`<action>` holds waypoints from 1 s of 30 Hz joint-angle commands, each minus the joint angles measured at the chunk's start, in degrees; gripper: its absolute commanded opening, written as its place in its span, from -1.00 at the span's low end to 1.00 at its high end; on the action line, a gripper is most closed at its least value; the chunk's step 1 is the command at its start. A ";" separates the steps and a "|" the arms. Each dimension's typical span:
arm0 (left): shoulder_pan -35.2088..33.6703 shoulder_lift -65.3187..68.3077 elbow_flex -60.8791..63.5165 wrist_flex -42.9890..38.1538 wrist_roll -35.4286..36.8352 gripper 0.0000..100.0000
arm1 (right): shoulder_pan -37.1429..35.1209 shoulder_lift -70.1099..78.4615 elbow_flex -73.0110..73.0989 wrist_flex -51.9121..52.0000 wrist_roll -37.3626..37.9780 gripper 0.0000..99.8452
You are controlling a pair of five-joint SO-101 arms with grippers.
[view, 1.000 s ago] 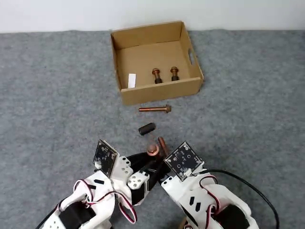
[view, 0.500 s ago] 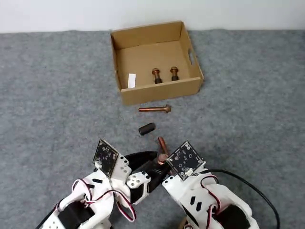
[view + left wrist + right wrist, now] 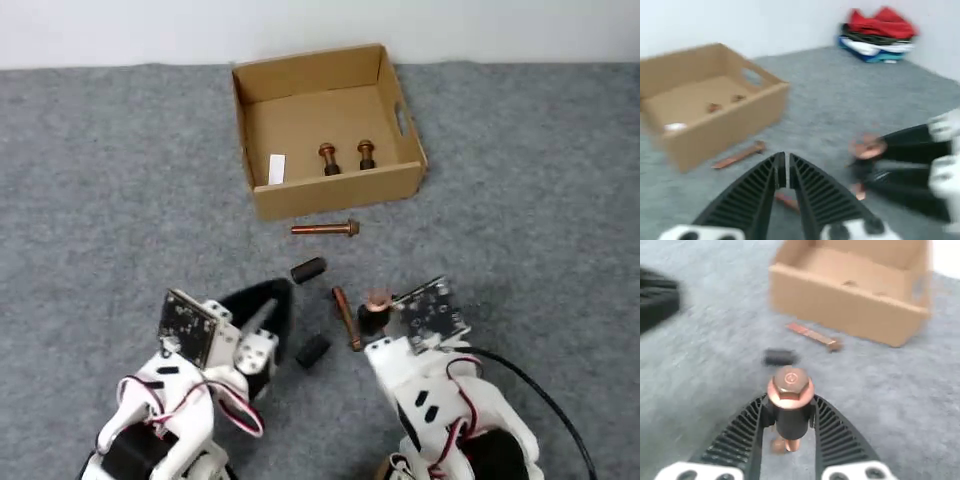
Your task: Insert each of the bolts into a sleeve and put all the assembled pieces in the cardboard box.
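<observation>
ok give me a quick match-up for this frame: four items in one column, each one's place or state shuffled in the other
Items
1. bare bolt, the upper one in the high view
2. pair of finished pieces
3. right end effector
4. left end effector

Place or state
A. shut, holding nothing
B. inside the cardboard box
C. shut on a sleeved bolt
D. lying flat on the carpet, nothing gripping it

Pairs: 1-D, 2-B, 3-C, 4-A
</observation>
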 commanded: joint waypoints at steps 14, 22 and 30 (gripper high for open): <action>-22.59 -0.44 18.33 -2.11 -12.75 -0.99 | 2.42 56.13 -38.07 -24.22 -10.81 -0.98; -24.00 -0.44 18.15 -0.88 -12.57 -0.99 | 4.88 86.90 -62.77 -33.98 -10.37 -0.98; -24.44 -0.44 18.15 1.85 -12.57 -0.99 | 4.79 113.71 -85.98 -35.38 -10.20 -0.98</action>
